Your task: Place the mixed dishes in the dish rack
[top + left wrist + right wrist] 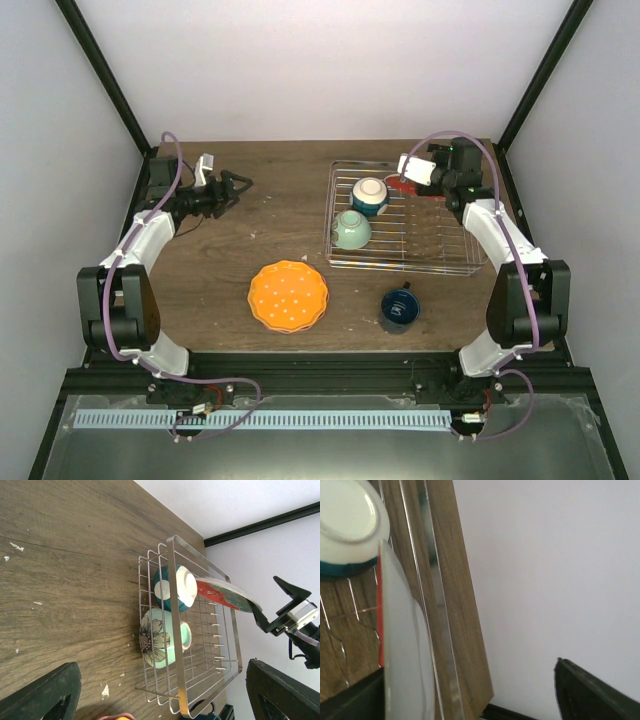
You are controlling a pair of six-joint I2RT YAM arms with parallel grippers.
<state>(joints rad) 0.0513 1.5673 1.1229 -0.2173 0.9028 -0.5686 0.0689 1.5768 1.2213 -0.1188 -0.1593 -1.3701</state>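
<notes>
Since the right arm's fingers (292, 587) are spread clear of the red-and-teal scalloped plate (225, 596), which leans at the far side of the silver wire dish rack (173, 630), I'd call it delivered. The left fingers (45, 695) gape with nothing in them. Next up, probably: back out carefully, then go for the orange dotted plate (288, 296) on the desk (270, 215).

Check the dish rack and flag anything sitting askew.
The red-and-teal plate looks off. At the middle of the far side of the dish rack it sits strongly tilted, apparently leaning over the top rim, rather than standing upright between the dividers. Nothing looks spilled or broken.
</notes>
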